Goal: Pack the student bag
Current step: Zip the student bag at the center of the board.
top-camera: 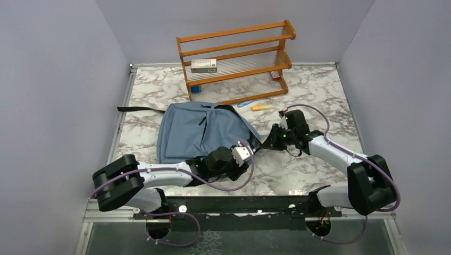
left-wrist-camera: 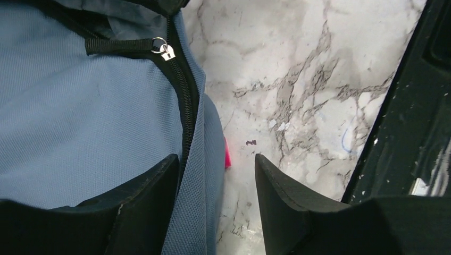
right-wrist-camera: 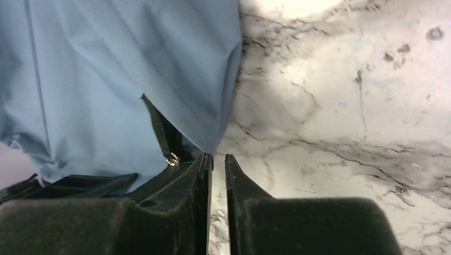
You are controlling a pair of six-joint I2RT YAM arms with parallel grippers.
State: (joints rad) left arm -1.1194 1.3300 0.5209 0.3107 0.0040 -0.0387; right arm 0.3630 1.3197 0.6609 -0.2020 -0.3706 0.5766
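we see the student bag (top-camera: 197,133), a soft dusty-blue fabric backpack with black zipper trim. it lies flat on the white-and-grey marble-look table (top-camera: 319,90), a little toward 9 o'clock of centre in the top view. one black strap (top-camera: 135,109) trails off toward 10 o'clock.

the left gripper (top-camera: 245,154) sits at the bag's 5 o'clock corner. in the left wrist view its fingers (left-wrist-camera: 143,196) are spread and released, straddling the bag's zippered edge, nothing squeezed. a small silver zipper pull (left-wrist-camera: 166,51) sits at 11 o'clock of that view. something bright pink (left-wrist-camera: 227,154) peeks from under the bag edge, can't tell what it is.

the right gripper (top-camera: 270,139) is at the bag's 4 o'clock corner, touching or just beside the fabric. in the right wrist view its fingers (right-wrist-camera: 194,196) are almost together, with a thin slit where marble shows through. the bag edge reaches one fingertip, and we cannot tell if fabric is pinched.

an orange-brown wooden two-tier shelf rack (top-camera: 236,53) stands at 12 o'clock, with a flat white box (top-camera: 203,65) on its lower tier. a light-blue pen (top-camera: 244,103) and a small orange marker (top-camera: 262,107) lie on the table just in front of the rack, at 1 o'clock of the bag.
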